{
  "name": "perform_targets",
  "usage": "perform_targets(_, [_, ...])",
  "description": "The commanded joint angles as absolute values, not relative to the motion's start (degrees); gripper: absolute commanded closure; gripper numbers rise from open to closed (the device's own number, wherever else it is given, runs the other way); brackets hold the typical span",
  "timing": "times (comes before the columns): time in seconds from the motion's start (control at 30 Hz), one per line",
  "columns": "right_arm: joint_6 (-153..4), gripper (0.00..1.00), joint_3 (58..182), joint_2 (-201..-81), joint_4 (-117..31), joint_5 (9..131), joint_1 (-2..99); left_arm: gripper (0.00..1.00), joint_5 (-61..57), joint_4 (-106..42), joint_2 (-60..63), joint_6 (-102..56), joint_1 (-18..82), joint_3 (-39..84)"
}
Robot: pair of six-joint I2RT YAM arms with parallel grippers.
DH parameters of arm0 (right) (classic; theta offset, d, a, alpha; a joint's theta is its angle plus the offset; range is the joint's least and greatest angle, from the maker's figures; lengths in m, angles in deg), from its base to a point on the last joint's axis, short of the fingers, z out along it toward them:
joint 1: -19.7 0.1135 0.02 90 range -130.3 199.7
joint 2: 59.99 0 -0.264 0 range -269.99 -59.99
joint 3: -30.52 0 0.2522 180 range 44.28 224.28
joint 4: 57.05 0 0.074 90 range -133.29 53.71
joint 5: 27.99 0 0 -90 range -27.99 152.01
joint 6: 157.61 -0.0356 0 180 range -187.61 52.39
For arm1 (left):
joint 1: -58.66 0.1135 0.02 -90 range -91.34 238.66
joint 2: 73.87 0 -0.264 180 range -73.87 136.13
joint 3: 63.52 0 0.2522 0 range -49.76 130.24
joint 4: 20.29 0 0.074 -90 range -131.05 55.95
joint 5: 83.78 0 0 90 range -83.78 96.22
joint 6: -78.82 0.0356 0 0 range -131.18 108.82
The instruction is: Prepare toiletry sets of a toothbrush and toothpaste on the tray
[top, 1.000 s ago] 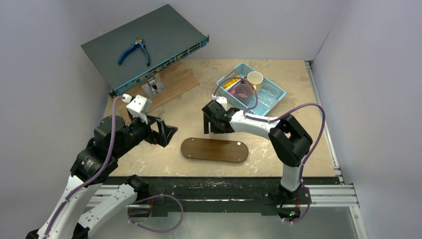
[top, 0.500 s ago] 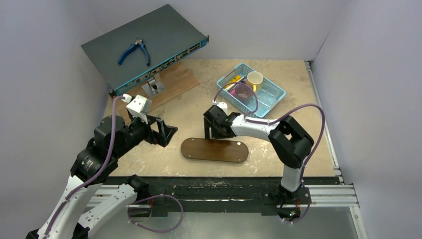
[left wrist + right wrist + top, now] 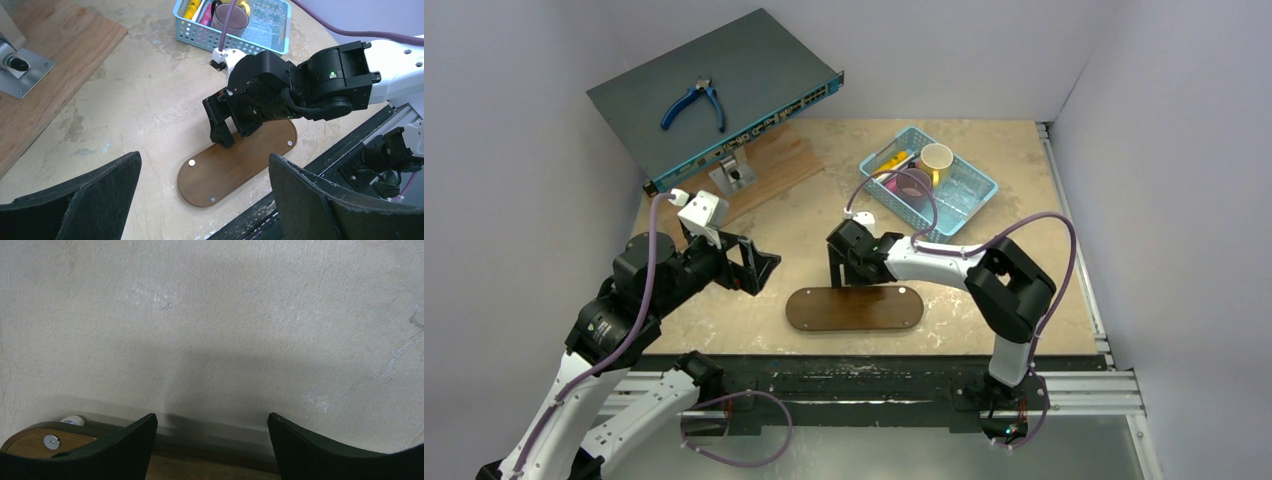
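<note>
From above, I see my right hand pointing down with its fingertips at the far long edge of the tray. I judge it is there to nudge or square the board on the surface before anything is loaded. The tray lies just below and on the near side of that hand and carries nothing. The blue basket sits well behind the hand, on its far right. My left hand hovers off to the tray's left, spread and carrying nothing, out of the way. In the left wrist view the right hand's fingertips meet the tray's far rim near its middle. The toothpaste tubes, one yellow and one pink, stand in the basket beyond that hand. I cannot make out a toothbrush there. In the right wrist view the fingers are spread with only bare surface between them, and the tray's rim crosses right at their tips.
</note>
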State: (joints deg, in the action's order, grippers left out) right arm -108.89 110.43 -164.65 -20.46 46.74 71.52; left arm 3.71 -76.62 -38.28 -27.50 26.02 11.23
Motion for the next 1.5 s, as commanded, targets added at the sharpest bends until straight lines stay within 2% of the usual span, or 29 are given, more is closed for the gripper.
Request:
perform_targets(0.0, [-110.3,0.17,110.0,-161.4,-18.6,46.4,72.6,0.02,4.0,-75.8,-38.4,-26.7,26.0,11.2])
perform_targets(0.47, [-112.6,0.17,110.9,-155.1,-12.6,40.2,72.9,0.02,3.9,-75.8,-38.3,-26.7,26.0,11.2])
perform_targets(0.8, [-111.8,0.18,114.3,-149.2,-6.5,29.9,70.5,0.02,4.3,-75.9,-38.5,-26.6,26.0,11.2])
perform_targets(1.47, [-109.9,0.21,110.3,-140.4,-8.9,28.1,46.6,0.02,4.2,-75.9,-38.3,-26.6,26.0,11.2])
